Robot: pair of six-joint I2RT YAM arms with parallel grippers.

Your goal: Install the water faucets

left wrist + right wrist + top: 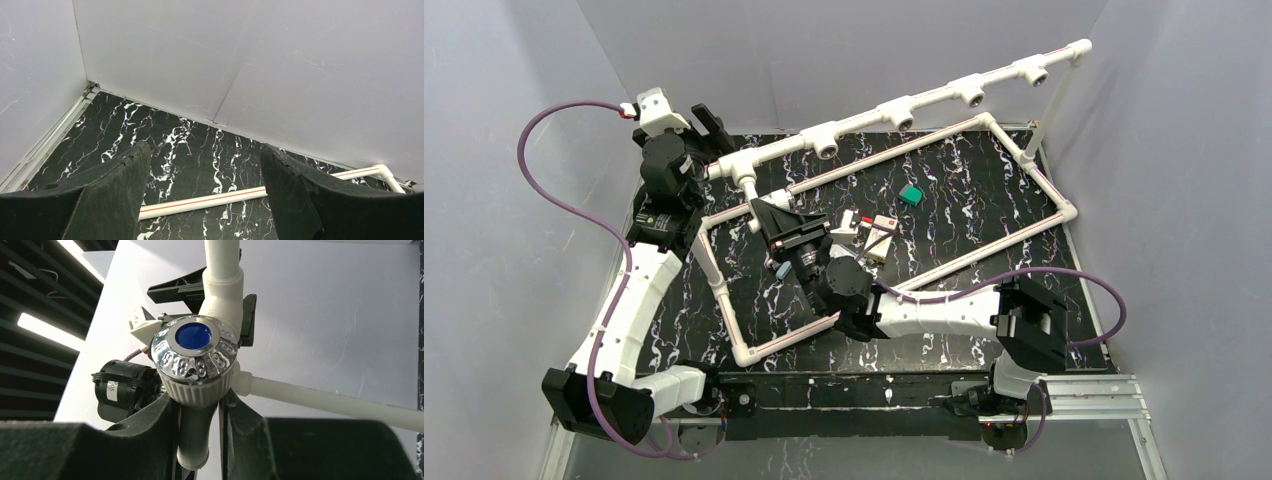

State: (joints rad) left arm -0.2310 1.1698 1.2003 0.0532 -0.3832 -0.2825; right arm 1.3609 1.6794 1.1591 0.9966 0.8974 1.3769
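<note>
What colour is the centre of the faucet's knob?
Blue, chrome-ringed, on the faucet; best in right wrist view.

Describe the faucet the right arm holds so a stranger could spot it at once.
Find the raised white pipe rail crossing the back of the table and follow it to its left end, where the right end effector grips a small white faucet. Unlike the rail's open tee sockets, it carries a chrome knob with a blue centre.

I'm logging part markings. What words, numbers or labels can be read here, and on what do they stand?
"05": white sticker on the black motor, turned sideways; the rest is too small.
Small cartons: print too small to read.
Faucet, chrome knob: raised pattern only, no legible text.
</note>
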